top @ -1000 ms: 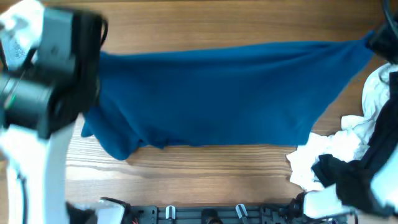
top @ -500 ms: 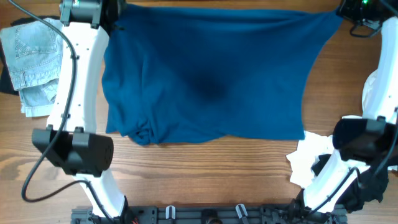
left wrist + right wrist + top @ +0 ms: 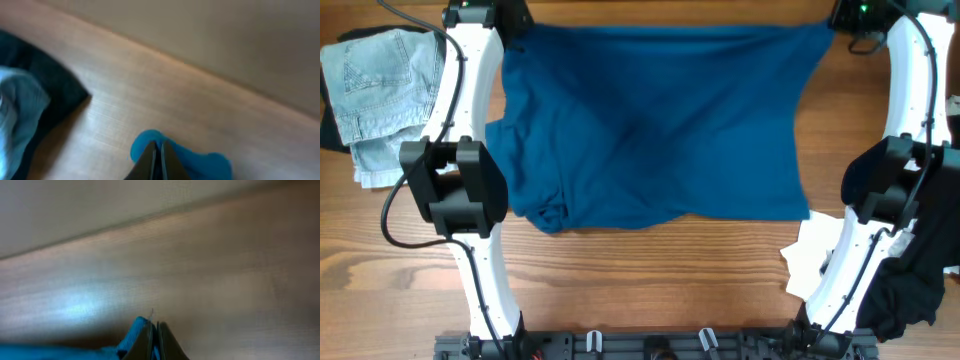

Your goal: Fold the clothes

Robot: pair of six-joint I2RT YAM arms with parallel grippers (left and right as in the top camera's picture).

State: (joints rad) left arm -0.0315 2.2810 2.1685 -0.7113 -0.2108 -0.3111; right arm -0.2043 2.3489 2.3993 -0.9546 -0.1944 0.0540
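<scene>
Left gripper (image 3: 156,146), right gripper (image 3: 154,325): rumpled blue shirt (image 3: 650,130)

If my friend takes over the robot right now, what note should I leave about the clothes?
Grippers: the left gripper is shut on one far corner of the blue shirt; the right gripper is shut on the other far corner.
Things: the shirt is stretched between them and spread over the table, bunched at its near left. The denim lies far left; the white piece and black piece are near right.
Done: shirt spread out.
Left: no fold made yet; the other pieces come after.
</scene>
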